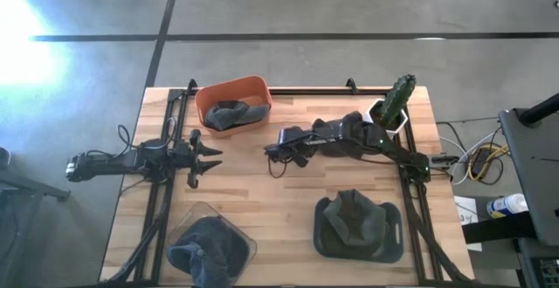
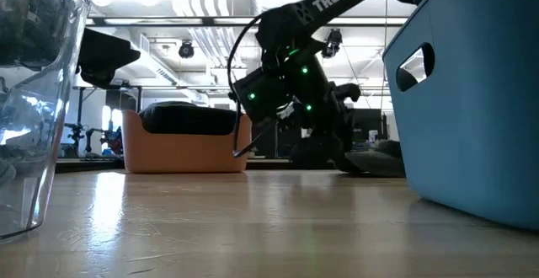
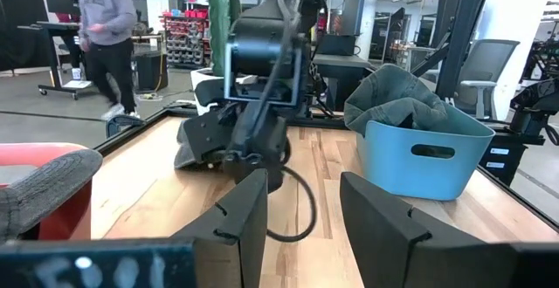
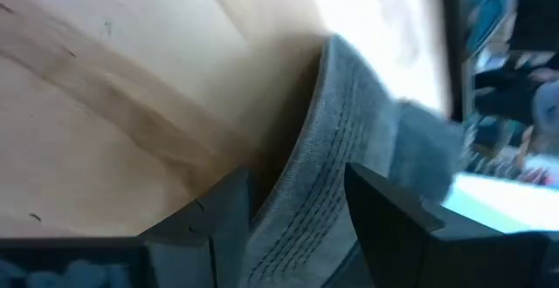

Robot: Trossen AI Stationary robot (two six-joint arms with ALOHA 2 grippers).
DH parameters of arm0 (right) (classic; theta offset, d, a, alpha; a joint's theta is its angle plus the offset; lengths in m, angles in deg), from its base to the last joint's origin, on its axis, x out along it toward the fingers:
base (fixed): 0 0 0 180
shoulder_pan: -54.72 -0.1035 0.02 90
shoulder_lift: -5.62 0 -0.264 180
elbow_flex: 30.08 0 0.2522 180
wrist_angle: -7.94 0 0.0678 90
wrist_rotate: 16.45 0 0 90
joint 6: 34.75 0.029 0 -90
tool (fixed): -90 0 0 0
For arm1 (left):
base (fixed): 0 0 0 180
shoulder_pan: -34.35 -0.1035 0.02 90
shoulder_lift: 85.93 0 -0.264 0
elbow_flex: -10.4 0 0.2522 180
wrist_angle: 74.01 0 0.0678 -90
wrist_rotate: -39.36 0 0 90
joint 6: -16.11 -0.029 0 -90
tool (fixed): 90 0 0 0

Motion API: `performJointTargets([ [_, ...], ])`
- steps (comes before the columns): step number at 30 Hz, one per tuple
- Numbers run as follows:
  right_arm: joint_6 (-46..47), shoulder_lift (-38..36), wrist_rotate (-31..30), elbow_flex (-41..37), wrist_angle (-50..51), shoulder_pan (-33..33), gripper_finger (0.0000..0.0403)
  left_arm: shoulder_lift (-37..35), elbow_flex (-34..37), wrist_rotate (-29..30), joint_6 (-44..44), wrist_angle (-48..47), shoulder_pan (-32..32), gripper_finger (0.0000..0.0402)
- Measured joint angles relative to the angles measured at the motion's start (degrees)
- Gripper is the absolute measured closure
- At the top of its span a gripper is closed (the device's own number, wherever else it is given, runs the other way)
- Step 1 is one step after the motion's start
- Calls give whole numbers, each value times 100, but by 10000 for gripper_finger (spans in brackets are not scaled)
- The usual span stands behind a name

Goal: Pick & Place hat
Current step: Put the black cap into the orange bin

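A grey hat with a stitched brim (image 4: 332,140) lies on the wooden table under my right gripper (image 4: 297,192). In the left wrist view the hat (image 3: 196,144) shows as a flat grey shape beside the right gripper (image 3: 249,148). The right gripper (image 1: 272,148) reaches to the table's middle, open, its fingers standing on either side of the brim. I cannot tell whether they touch it. My left gripper (image 1: 212,157) waits open at the table's left, its fingers (image 3: 244,209) pointing toward the right arm.
An orange bin (image 1: 253,85) at the far edge holds another grey hat (image 1: 231,113). A blue bin (image 3: 410,153) with hats sits near right, a clear container (image 1: 240,236) with dark cloth near left, and a potted cactus (image 1: 400,96) far right. A person (image 3: 109,26) walks behind the table.
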Motion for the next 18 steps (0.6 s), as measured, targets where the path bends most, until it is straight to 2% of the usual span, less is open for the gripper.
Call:
performJointTargets([
  [5, -533, -188, -688, -94, -7, -66, 225, 0, 0, 1, -1, 0, 1, 262],
  [10, -713, -478, -797, -348, -6, -19, 225, -2, 0, -1, 0, 0, -1, 262],
  [12, -671, -682, -581, -511, -6, 6, 225, -2, 0, -1, 1, 0, 0, 262],
  [14, -477, -910, -111, -710, -5, 41, 225, -2, 0, -1, 0, 0, 0, 262],
  [18, 345, -1395, 663, -1298, -1, 99, 225, -2, 0, -1, -1, 0, -1, 262],
])
